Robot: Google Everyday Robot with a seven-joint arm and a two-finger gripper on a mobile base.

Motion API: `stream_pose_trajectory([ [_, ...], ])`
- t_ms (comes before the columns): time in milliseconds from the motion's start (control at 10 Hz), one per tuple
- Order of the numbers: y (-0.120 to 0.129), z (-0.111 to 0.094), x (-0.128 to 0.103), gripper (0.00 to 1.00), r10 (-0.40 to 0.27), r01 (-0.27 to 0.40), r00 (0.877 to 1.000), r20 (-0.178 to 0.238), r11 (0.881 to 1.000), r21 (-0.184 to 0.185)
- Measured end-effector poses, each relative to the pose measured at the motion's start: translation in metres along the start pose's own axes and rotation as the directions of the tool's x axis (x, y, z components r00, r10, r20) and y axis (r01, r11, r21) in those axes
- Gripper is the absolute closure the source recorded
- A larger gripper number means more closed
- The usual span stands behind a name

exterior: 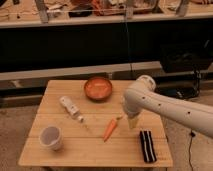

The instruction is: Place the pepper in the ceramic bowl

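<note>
Orange pepper (110, 129): lies free on counter (60, 150), apart from ceramic bowl (98, 89). Gripper (132, 122): just beside pepper's stem end; open or closed, cannot tell. Step: reach. Next: centre over pepper, grasp.

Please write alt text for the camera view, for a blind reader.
The gripper hangs close beside the pepper, which lies on a wooden table, apart from the ceramic bowl. A white bottle, a cup and a black object are also there.
</note>
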Motion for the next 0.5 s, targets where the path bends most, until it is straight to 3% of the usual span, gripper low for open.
stream_pose_trajectory([
  [500,-0.002,0.018,-0.016,0.20,-0.086,0.086,0.995,0.043,0.996,-0.011],
])
